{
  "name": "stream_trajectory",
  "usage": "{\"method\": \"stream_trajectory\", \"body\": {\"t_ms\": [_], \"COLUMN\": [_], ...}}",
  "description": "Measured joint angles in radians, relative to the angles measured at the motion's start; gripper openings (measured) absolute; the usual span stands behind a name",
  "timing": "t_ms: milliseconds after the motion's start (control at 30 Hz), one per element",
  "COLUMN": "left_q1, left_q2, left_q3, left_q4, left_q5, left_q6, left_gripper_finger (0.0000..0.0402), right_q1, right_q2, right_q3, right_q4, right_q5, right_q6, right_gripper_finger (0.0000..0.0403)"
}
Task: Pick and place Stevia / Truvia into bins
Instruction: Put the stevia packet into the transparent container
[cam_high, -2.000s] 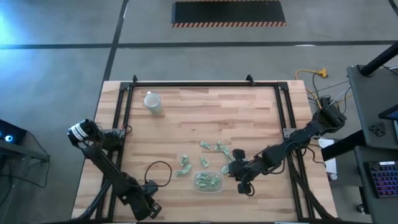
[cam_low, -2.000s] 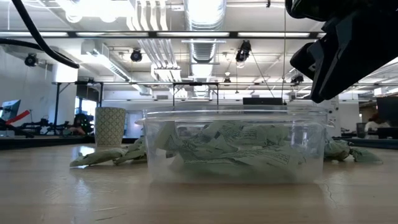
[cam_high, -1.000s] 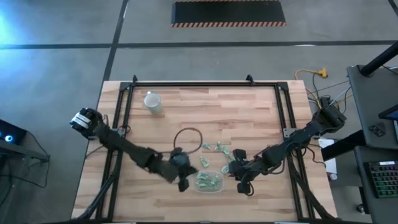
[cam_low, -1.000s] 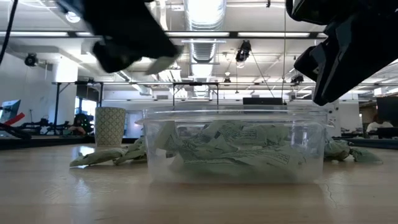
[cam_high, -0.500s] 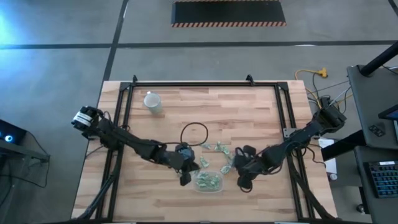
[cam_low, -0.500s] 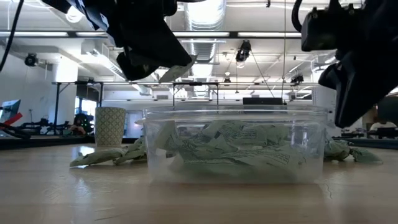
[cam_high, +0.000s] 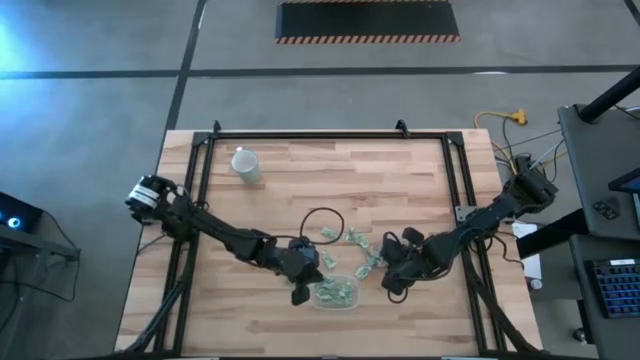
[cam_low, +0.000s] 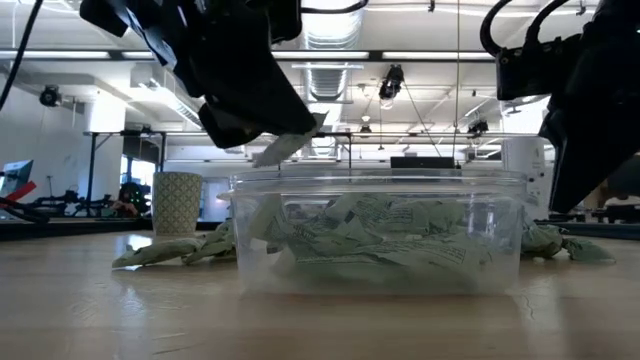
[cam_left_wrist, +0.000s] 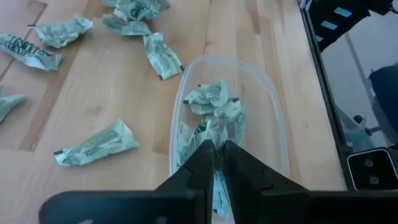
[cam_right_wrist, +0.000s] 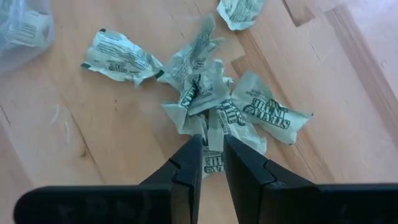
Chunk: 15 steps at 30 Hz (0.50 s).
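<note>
The bin (cam_high: 336, 291) (cam_low: 380, 240) is a shallow clear tub near the table's near edge, partly filled with crumpled pale green Stevia sachets. More sachets (cam_high: 352, 240) (cam_right_wrist: 202, 93) lie loose on the wood beyond it and to its right. My left gripper (cam_high: 303, 287) (cam_left_wrist: 217, 149) hangs over the bin's left end (cam_left_wrist: 180, 118), shut on one sachet. My right gripper (cam_high: 393, 283) (cam_right_wrist: 211, 146) is to the right of the bin. It points down over a small heap of sachets, fingers a narrow gap apart and above them. My left gripper pinches one sachet (cam_left_wrist: 219, 185) between its two fingers, reaching down at a slant from the table's left. The sachet is lifted clear. One end (cam_low: 283, 147) sticks out past the fingertips, just above the bin's rim.
A white paper cup (cam_high: 245, 163) (cam_low: 177, 203) stands toward the far left corner. Single sachets lie left of the bin (cam_left_wrist: 96, 144) (cam_low: 170, 252) and right of it (cam_low: 560, 243). A black frame rail (cam_high: 320, 135) borders the table. The far half of the table is bare wood.
My left gripper has carried its sachet toward the table's right and upward, ending over the bin's left end. My right gripper has drawn away from the bin toward the right and far side, turning over the heap of loose sachets.
</note>
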Motion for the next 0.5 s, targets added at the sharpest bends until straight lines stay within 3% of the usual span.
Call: {"method": "stream_trajectory", "body": {"t_ms": [333, 500], "left_q1": [0.0, 0.0], "left_q2": [0.002, -0.001], "left_q3": [-0.001, -0.001], "left_q4": [0.016, 0.016], "left_q5": [-0.001, 0.055], "left_q6": [-0.007, -0.054], "left_gripper_finger": [0.0111, 0.0133], "right_q1": [0.0, 0.0], "right_q2": [0.0, 0.0], "right_q3": [0.0, -0.002], "right_q4": [-0.041, -0.078], "right_q5": [-0.003, -0.004], "right_q6": [0.075, 0.097], "right_gripper_finger": [0.0056, 0.0057]}}
